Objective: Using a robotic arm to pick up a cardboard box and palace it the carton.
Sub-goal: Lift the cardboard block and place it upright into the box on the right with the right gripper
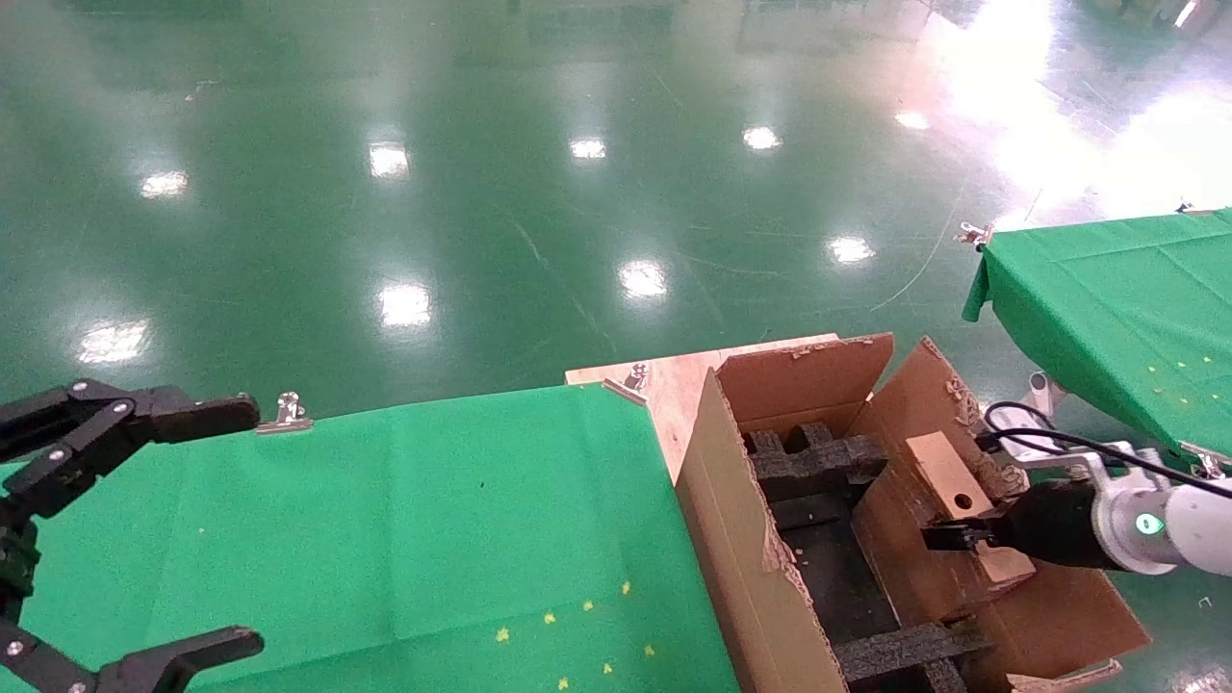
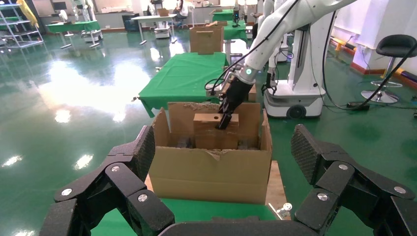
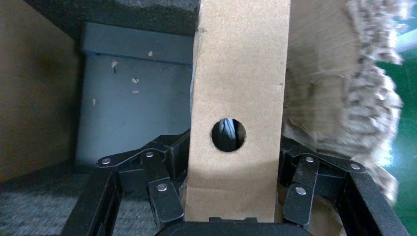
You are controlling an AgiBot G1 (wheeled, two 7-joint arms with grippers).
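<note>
Head view shows the white robotic arm's right gripper (image 1: pixel 962 536) clamped on the small brown cardboard box (image 1: pixel 953 486) inside the large torn-flap brown carton (image 1: pixel 731 539), while the black left gripper (image 1: pixel 144 529) hangs spread apart over the green-clothed table (image 1: pixel 385 539).

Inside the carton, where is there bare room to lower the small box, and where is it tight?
Free: the dark channel between the carton's left wall and the small box gripped by the right pincer. Crowded: foam blocks at both ends. The left pincer is open over the green table.
</note>
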